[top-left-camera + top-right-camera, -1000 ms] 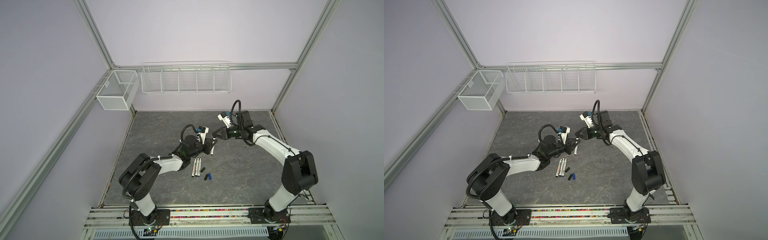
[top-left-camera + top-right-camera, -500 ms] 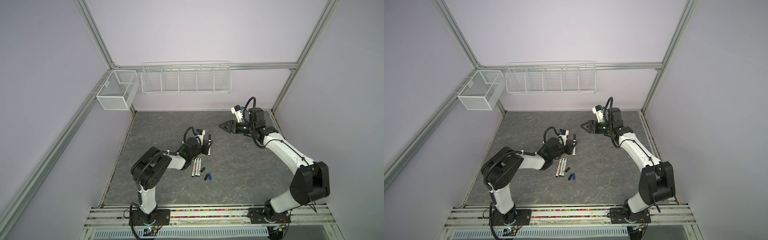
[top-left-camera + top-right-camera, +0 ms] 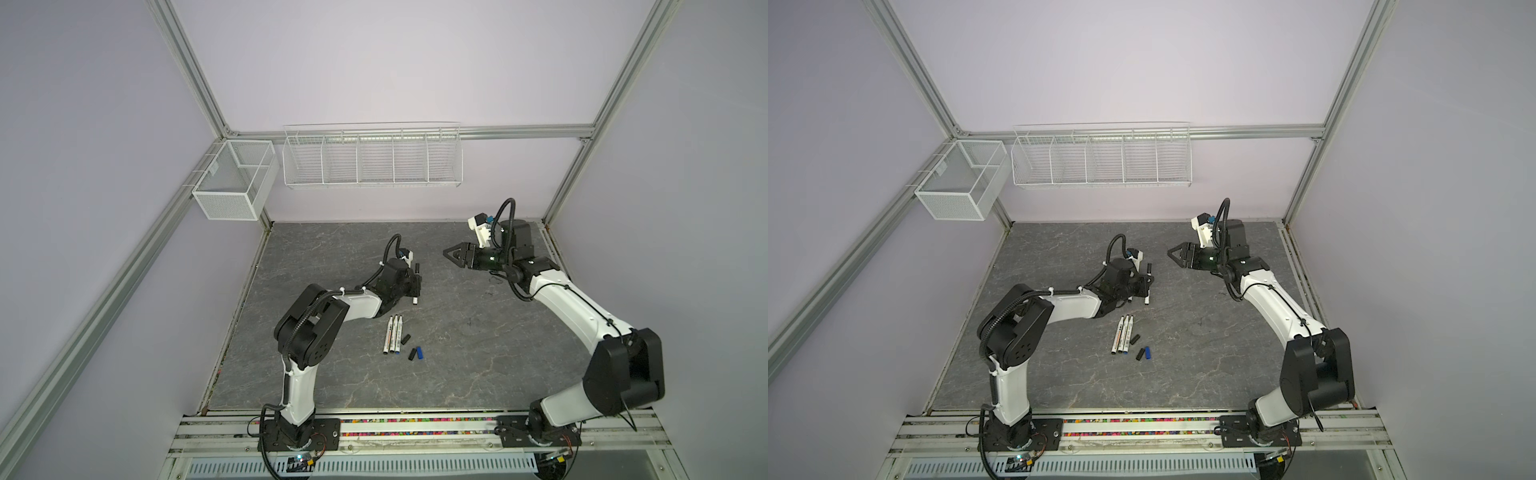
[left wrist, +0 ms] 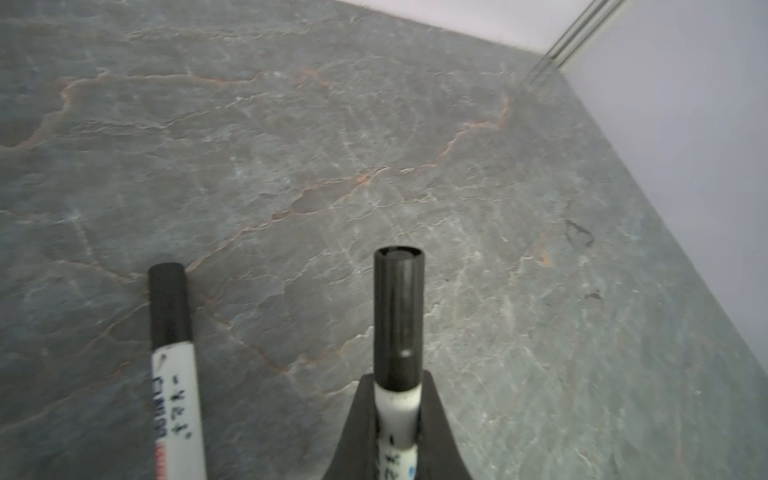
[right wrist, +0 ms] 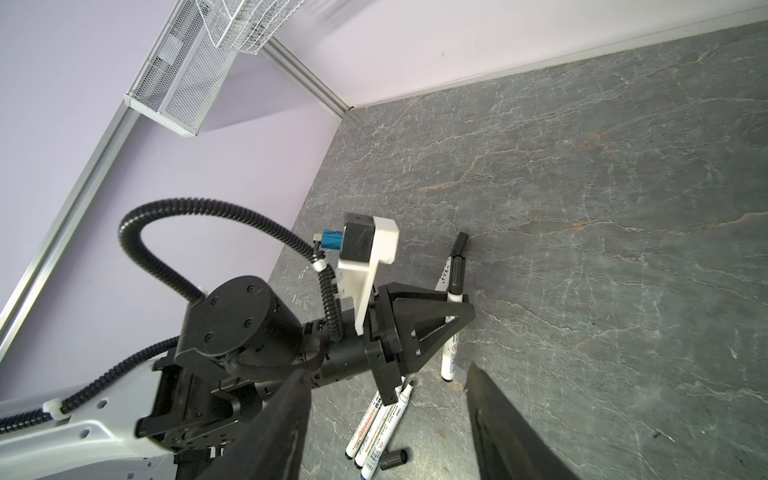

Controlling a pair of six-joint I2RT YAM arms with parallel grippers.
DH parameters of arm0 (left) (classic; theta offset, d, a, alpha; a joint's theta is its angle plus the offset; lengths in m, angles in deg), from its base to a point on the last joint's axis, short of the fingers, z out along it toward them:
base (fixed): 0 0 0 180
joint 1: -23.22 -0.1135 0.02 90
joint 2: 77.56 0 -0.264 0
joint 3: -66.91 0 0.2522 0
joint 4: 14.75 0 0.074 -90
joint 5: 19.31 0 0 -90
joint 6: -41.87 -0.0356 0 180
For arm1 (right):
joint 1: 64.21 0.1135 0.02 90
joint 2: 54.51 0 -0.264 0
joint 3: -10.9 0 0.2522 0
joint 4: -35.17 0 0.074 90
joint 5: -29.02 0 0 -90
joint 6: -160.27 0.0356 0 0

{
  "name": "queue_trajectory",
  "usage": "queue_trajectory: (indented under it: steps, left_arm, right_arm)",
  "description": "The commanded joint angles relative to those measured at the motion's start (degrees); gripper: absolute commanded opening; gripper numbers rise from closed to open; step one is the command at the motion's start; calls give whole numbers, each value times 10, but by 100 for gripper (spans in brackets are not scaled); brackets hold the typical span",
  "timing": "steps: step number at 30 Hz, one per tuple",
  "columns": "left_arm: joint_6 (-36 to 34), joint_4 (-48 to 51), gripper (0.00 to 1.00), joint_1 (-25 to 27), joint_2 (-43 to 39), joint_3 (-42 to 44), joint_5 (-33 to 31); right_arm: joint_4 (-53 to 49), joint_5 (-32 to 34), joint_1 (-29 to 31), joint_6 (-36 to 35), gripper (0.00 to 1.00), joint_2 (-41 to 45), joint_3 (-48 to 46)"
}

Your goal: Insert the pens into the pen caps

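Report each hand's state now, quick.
Left hand: closed on a black-capped pen.
Right hand: open, holding nothing.

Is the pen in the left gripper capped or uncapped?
Capped: a black cap sits on the end of the pen that the left gripper holds.

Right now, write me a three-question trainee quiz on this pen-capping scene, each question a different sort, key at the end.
1. True or false: the right end effector is open and empty.
2. How many loose caps lie on the table? A one, B three, C five.
3. Fill in: the left end effector grips a capped pen whose cap is ___.
Key: 1 true; 2 B; 3 black.
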Motion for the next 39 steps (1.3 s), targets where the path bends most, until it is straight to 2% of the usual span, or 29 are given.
queue_trajectory:
  steps: [1, 7, 9, 13, 30, 37, 39]
  left_arm:
    - [-10, 94, 0, -3, 20, -38, -48]
    - [-13, 194, 2, -3, 55, -110, -57]
    - [-13, 211, 6, -3, 61, -123, -66]
    - [-15, 215, 16, -3, 65, -130, -68]
    - [-27, 238, 34, -3, 72, -177, -61]
    - [-26, 246, 34, -3, 86, -184, -63]
    - [-27, 245, 30, -3, 87, -183, -58]
  right_arm:
    - [-11, 7, -2, 2, 63, -8, -16]
    - [-12, 8, -2, 0, 63, -9, -20]
    - [-12, 8, -2, -1, 63, -10, -21]
    - [-12, 6, -2, -1, 63, -12, -19]
    - [-20, 11, -2, -7, 62, -6, -21]
    - [-23, 14, -4, -11, 62, -2, -20]
    - [-32, 13, -4, -15, 62, -7, -16]
